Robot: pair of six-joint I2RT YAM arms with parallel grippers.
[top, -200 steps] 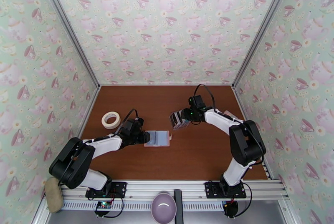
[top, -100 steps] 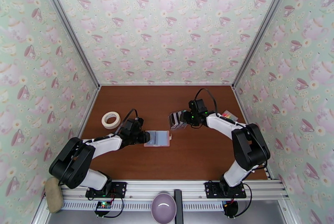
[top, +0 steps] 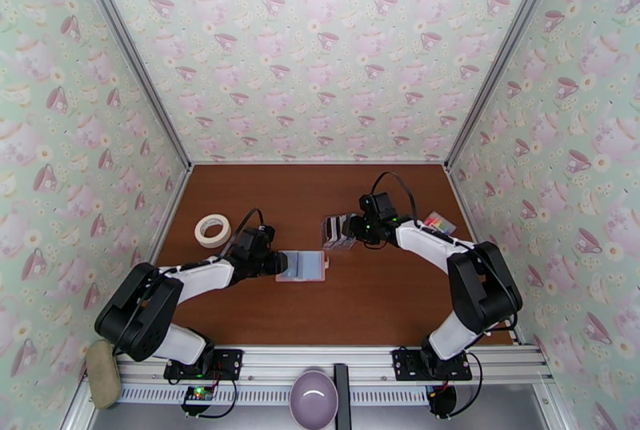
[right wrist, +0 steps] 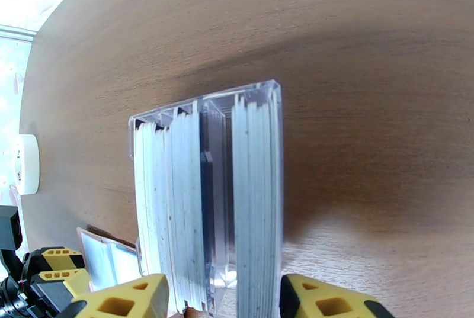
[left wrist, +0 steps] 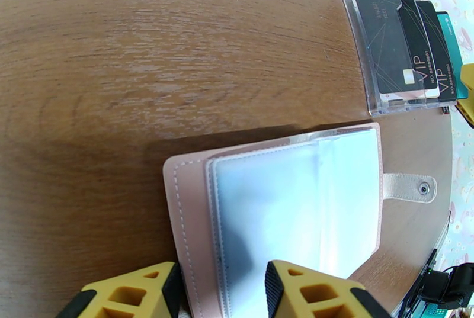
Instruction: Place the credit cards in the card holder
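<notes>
**Credit cards [right wrist: 255, 195] in stand, card holder [left wrist: 284, 206] open on table**

1. Work surface. At the near edge an aluminium rail [top: 320, 359] carries both arm bases. A lavender bowl [top: 314, 398] sits at its middle and a beige pad [top: 102, 374] at its left end. The table [top: 384, 303] is brown wood grain. It is enclosed on three sides by walls [top: 320, 47] papered with teacups and teapots.

2. Card holder. It lies flat and open left of centre, pink cover down and clear sleeves up. Its long axis runs left to right, and the snap tab [left wrist: 409, 188] points toward the right arm.

3. Left gripper [left wrist: 220, 280]. The fingers stand partly spread over the holder's left end. That end is cut off at the frame edge, so contact with it cannot be confirmed.

4. Credit cards. They stand on edge in a clear card stand [right wrist: 219, 165], just beyond and to the right of the holder. The row runs left to right, the card edges near to far, and the faces turn toward the left arm. The front cards are black, two of them marked "VIP", with a teal one behind.

5. Right gripper [right wrist: 225, 292]. The fingers are spread open over the stand's near end and hide its lower part. Whether the stand touches the table cannot be told.

6. Other items. A tape roll [top: 212, 230] lies well apart at the left. A rainbow-striped block [top: 437, 222] lies near the right wall and is too small to identify.
</notes>
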